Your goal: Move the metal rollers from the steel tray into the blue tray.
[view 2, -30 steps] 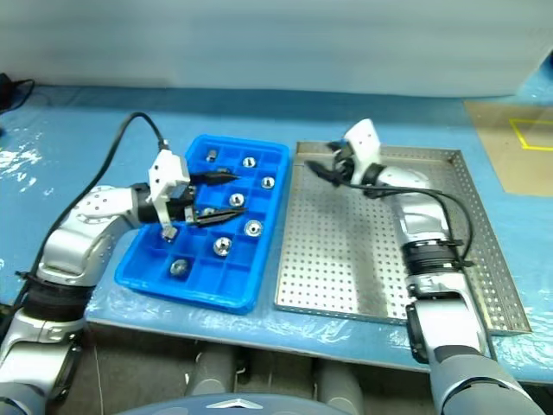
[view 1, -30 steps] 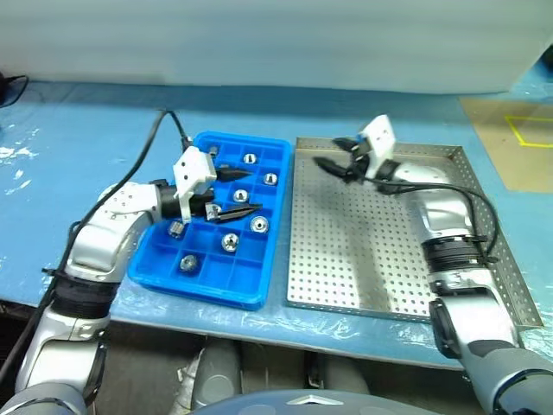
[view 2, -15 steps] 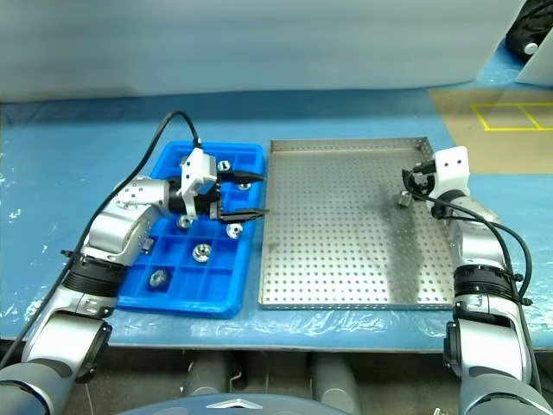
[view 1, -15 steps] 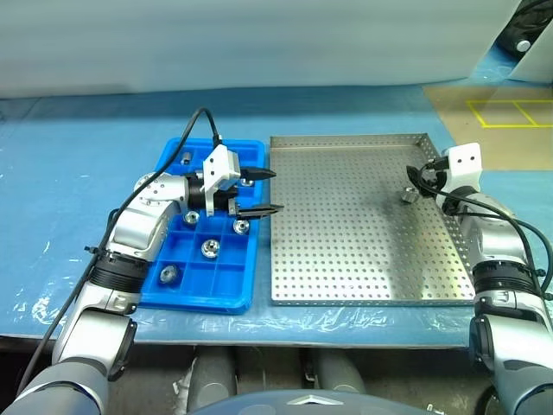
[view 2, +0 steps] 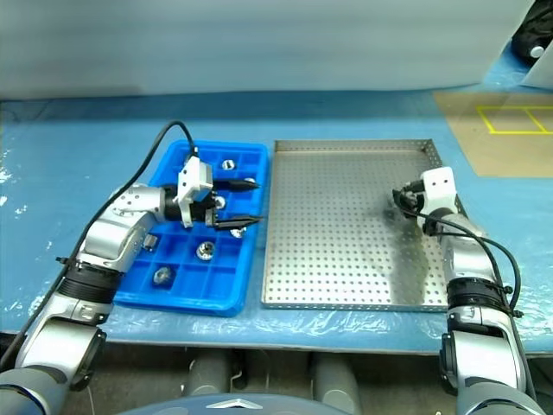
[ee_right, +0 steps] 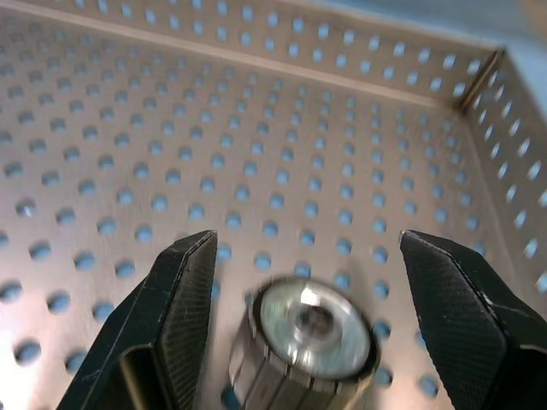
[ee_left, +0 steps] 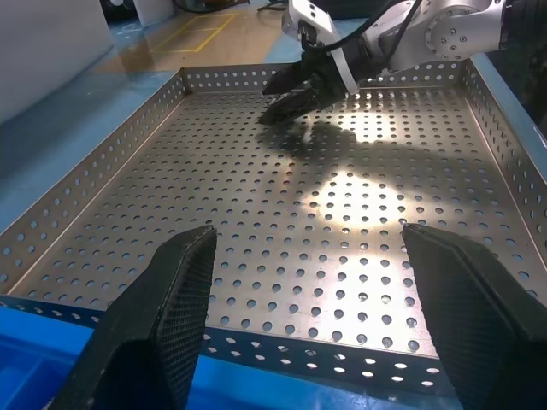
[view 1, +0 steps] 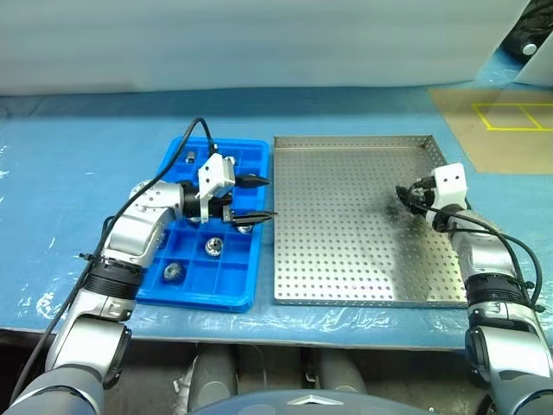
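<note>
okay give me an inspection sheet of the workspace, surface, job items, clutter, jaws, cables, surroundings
Surface: blue sheet over the table.
Job's things: one metal roller on the steel tray; several rollers sit in the blue tray.
Clutter: nothing seen.
Grippers: left gripper above the blue tray, jaws open, empty; right gripper low in the steel tray, jaws open either side of the roller.
Cables: black cable on left arm, another on right.
Surroundings: yellow markings on the table top.

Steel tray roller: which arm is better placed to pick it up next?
Right. The right gripper is open with the roller lying between its fingers on the steel tray. The left gripper is open over the blue tray, apart from it.
</note>
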`<state>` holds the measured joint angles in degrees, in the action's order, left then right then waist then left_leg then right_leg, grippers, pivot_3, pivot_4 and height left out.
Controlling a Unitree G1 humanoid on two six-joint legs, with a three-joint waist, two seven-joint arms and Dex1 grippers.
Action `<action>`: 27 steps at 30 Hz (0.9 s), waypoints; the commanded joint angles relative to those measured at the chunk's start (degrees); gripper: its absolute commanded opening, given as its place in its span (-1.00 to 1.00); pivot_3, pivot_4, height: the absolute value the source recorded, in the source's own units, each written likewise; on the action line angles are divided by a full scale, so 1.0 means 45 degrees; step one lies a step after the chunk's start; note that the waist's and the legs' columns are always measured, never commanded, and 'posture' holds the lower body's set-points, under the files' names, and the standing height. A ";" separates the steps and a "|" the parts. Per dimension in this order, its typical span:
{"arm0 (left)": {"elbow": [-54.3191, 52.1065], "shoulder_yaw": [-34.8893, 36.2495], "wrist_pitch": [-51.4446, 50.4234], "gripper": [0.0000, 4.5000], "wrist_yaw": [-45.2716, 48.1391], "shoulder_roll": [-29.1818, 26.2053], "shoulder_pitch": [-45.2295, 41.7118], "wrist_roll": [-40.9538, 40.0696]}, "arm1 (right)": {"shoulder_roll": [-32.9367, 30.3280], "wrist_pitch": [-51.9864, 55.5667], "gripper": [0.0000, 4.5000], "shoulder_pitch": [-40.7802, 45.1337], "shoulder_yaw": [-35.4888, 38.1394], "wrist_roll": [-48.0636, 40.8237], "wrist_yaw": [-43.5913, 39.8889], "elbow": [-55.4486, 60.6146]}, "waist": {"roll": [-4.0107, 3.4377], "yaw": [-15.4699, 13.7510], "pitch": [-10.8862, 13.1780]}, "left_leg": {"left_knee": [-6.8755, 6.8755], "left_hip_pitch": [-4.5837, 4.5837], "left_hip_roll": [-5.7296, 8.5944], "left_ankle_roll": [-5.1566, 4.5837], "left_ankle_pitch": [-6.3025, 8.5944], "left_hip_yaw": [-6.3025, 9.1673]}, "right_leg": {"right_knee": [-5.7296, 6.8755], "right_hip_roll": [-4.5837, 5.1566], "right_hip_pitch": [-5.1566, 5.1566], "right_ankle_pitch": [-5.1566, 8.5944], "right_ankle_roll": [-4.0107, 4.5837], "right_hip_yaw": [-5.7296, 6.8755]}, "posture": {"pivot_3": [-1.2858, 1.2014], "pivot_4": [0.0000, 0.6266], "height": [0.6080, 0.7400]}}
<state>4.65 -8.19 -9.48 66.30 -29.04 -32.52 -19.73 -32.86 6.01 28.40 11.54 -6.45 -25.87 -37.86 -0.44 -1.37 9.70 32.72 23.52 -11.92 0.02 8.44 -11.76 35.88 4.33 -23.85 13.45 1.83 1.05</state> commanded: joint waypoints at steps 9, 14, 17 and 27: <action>-0.0666 0.0298 -0.0004 0.64 -0.0116 -0.0354 0.0136 -0.0032 | 0.0217 -0.0416 -0.16 -0.0014 -0.0450 0.0167 -0.0364 0.0247 | -0.0006 0.0016 -0.0001 | 0.0000 -0.0013 -0.0008 0.0002 0.0000 0.0001 | 0.0005 -0.0002 0.0007 0.0000 0.0000 0.0001 | -0.09 -0.52 1.00; -0.0649 0.0329 -0.0003 0.64 -0.0096 -0.0458 0.0141 -0.0057 | 0.0162 -0.0211 -0.23 -0.0280 -0.0539 0.0016 -0.0845 0.0978 | -0.0006 0.0006 -0.0001 | -0.0005 -0.0019 -0.0008 0.0003 0.0001 0.0001 | 0.0000 -0.0002 0.0016 0.0000 0.0000 0.0001 | -0.09 -0.52 1.00; -0.0612 0.0487 -0.0002 0.64 -0.0014 -0.0684 0.0186 -0.0114 | 0.0213 0.0157 -0.23 -0.0313 -0.0783 0.0059 -0.0956 0.2191 | -0.0006 0.0032 -0.0001 | -0.0015 -0.0021 -0.0009 0.0003 0.0001 0.0003 | -0.0008 -0.0003 0.0014 0.0000 0.0000 0.0001 | -0.09 -0.52 1.00; -0.0897 0.1696 -0.1207 0.64 0.0709 -0.2017 0.0366 -0.1227 | 0.0324 0.5313 -0.23 0.0495 -0.3545 -0.3513 -0.5985 0.9495 | -0.0015 -0.0016 0.0006 | -0.0101 -0.0038 -0.0020 0.0031 -0.0017 0.0016 | -0.0014 -0.0013 -0.0030 0.0008 0.0014 -0.0004 | -0.03 -0.52 1.00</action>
<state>3.47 -2.47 -14.09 68.30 -36.78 -31.52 -23.16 -30.63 26.64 30.44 -2.16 -19.17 -48.58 0.20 -0.51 -1.44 9.73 32.23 23.34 -12.01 0.16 8.36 -11.69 35.80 4.28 -23.97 13.51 1.92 1.05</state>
